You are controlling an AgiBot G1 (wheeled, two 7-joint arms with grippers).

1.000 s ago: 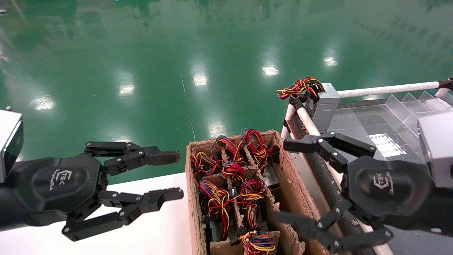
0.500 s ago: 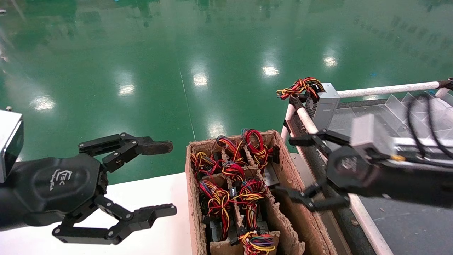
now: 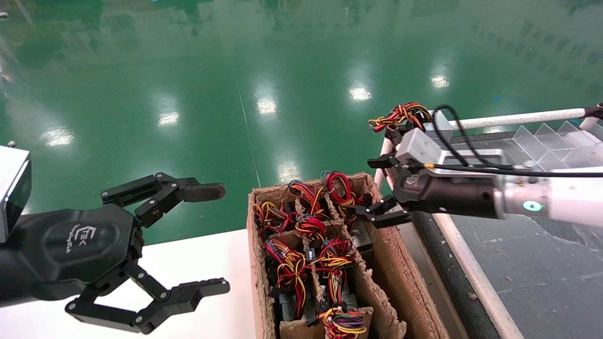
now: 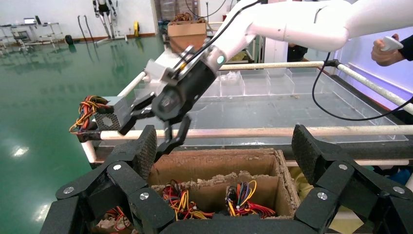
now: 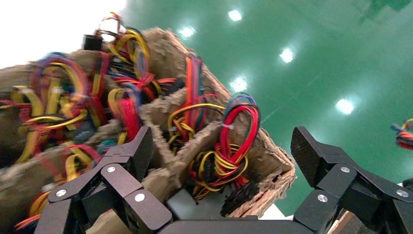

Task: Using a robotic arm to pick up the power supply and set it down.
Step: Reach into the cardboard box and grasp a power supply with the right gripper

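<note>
The power supply [image 3: 359, 235] sits in the far right cell of the cardboard box [image 3: 382, 245], with a looped red and yellow wire bundle [image 3: 340, 190] on top. Its grey body [image 5: 195, 207] and wire bundle [image 5: 233, 141] show in the right wrist view. The white robotic arm [image 3: 556, 195] reaches in from the right. Its right gripper [image 3: 370, 188] hangs open just above that corner cell, touching nothing. In the right wrist view the right gripper [image 5: 224, 146] straddles the looped wires. My left gripper [image 3: 217, 239] is open over the white table, left of the box.
Several other wired units fill the box's cells [image 3: 287, 263]. A like grey box with splayed wires [image 3: 400, 115] rests on the white rail [image 3: 518, 118] at the right bench's corner, beside clear dividers [image 3: 556, 136]. Green floor lies beyond.
The right arm swung from higher at the near right down to the box's far right corner, its gripper turned and still open. The left gripper's fingers spread wider.
</note>
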